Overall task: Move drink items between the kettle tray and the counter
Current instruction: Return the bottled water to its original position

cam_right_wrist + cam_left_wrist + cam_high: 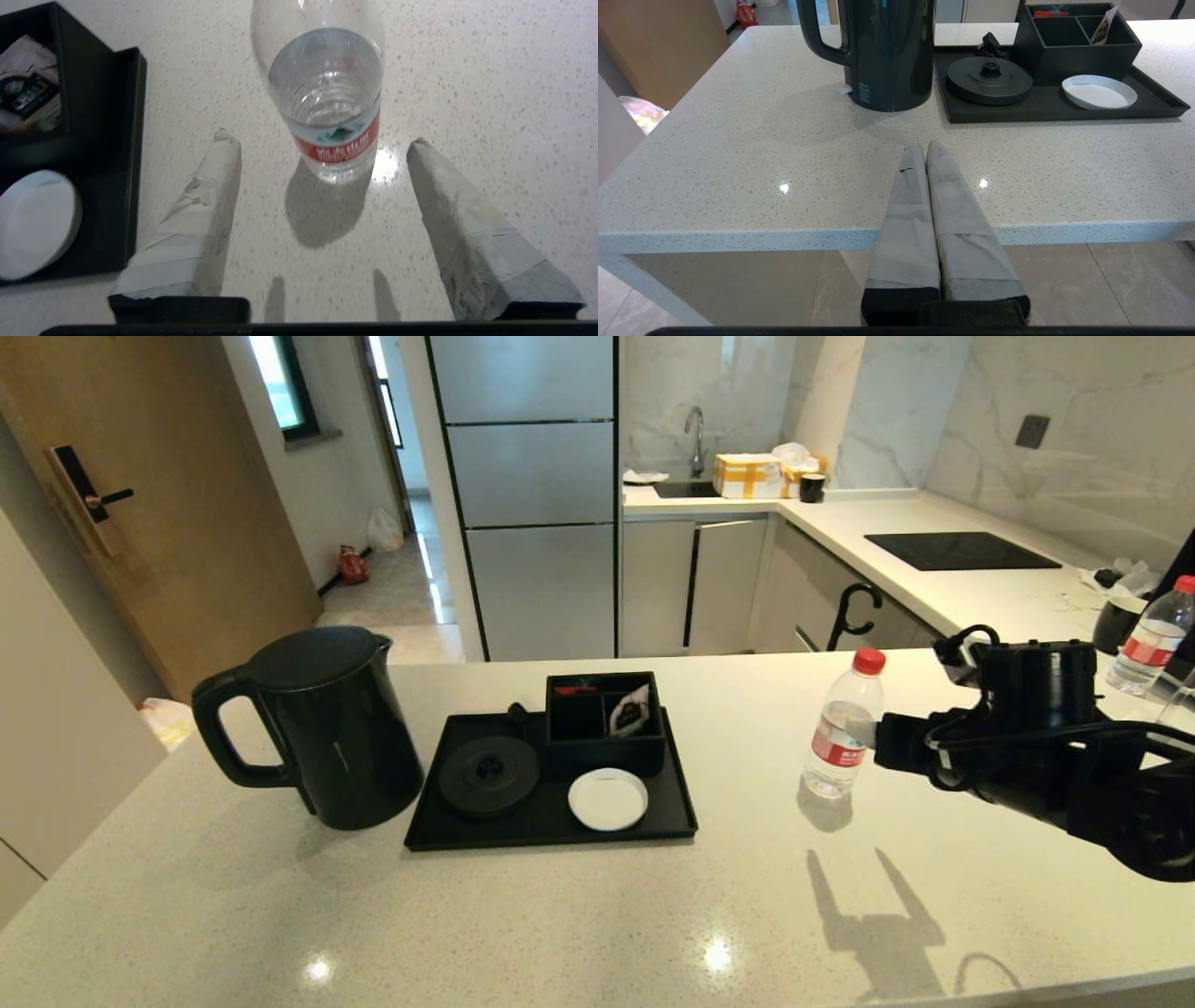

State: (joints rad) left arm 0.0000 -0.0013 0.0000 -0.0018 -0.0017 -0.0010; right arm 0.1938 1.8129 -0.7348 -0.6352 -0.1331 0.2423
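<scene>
1. Right now the water bottle [843, 726] stands upright on the counter [597, 915], well to the right of the kettle tray [551, 821].
2. The right gripper [322, 140] hovers just above the counter with its fingers [212, 186] spread wide; the bottle sits just beyond their tips, touching neither.
3. The kettle [317, 728] stands on the counter just beside the tray's left edge, off its round base [489, 775].
4. On the tray, the white coaster [608, 799] lies bare in front of the compartment box [604, 723].
5. The left gripper [926, 149] hangs at the counter's near edge, fingers pressed together, holding nothing.
6. A second bottle [1151, 637] stands at the far right.
</scene>
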